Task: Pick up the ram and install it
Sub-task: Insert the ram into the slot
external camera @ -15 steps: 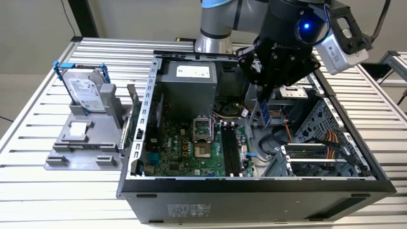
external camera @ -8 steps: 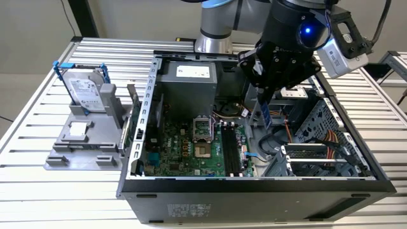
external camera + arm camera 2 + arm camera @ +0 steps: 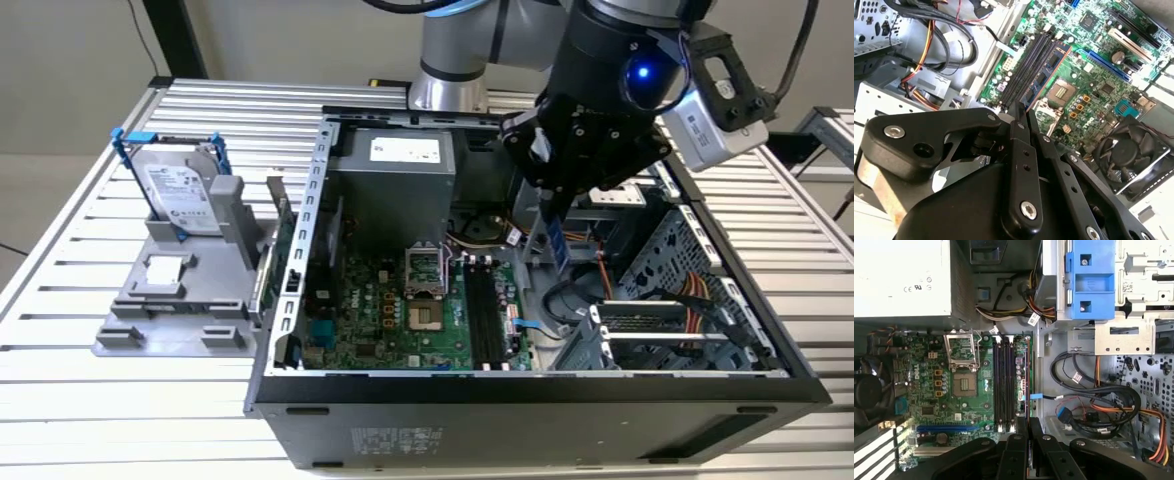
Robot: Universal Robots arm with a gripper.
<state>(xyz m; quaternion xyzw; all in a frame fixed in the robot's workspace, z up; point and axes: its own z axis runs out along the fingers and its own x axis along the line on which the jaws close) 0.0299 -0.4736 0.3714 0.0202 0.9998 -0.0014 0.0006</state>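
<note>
While the end effector (image 3: 1028, 421) grips one ram (image 3: 1049, 70), two black slots (image 3: 999, 385) line the motherboard (image 3: 929, 390).

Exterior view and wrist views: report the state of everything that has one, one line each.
hand: shut on the ram
ram: held on end over the case interior, not in a slot
memory slots: empty
processor socket: uncovered
computer case: side open
hard drive: upright in its grey stand, outside the case

green motherboard (image 3: 985, 407) — black slots (image 3: 999, 385)
</note>
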